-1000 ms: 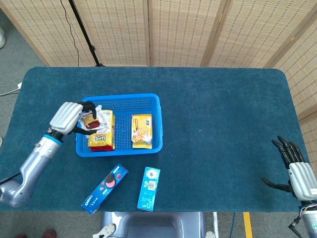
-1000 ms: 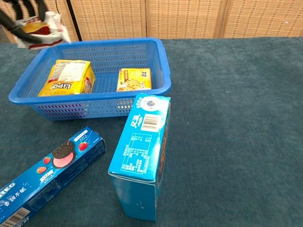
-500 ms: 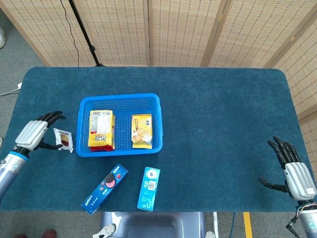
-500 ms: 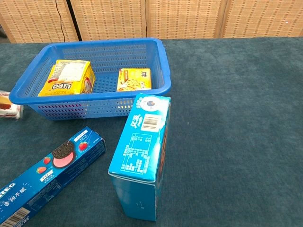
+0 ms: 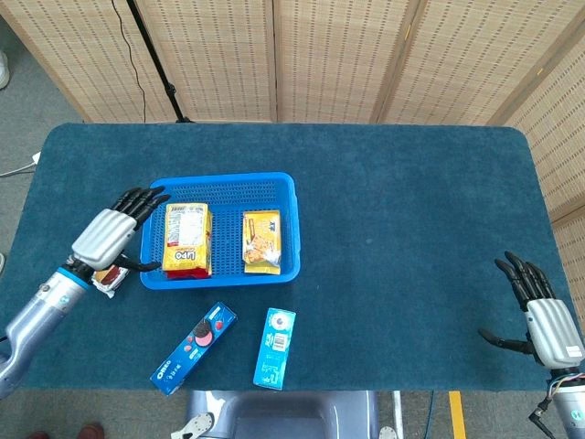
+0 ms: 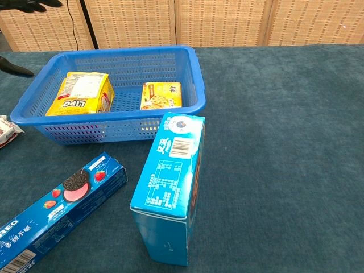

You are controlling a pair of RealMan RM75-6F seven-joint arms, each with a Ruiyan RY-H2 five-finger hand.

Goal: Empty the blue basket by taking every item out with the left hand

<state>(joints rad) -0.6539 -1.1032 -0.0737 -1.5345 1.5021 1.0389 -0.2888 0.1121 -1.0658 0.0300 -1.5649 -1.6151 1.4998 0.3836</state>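
Note:
The blue basket (image 5: 224, 177) (image 6: 195, 74) holds a yellow Lipo pack (image 5: 186, 240) (image 6: 79, 93) on its left side. A smaller yellow packet (image 5: 261, 241) (image 6: 161, 95) lies on its right side. My left hand (image 5: 114, 236) hovers open by the basket's left wall, fingers spread toward the Lipo pack. Only its dark fingertips (image 6: 31, 4) show in the chest view. A small red-and-white snack packet (image 5: 111, 277) (image 6: 7, 129) lies on the table left of the basket, partly under that hand. My right hand (image 5: 543, 316) is open at the table's near right corner.
An Oreo box (image 5: 194, 347) (image 6: 57, 210) and a light-blue box (image 5: 275, 347) (image 6: 170, 185) lie in front of the basket near the table's front edge. Folding screens stand behind the blue table.
The left hand carried the snack packet out of the basket, set it on the table to the left and let go. It has now swung back to the basket's left wall.

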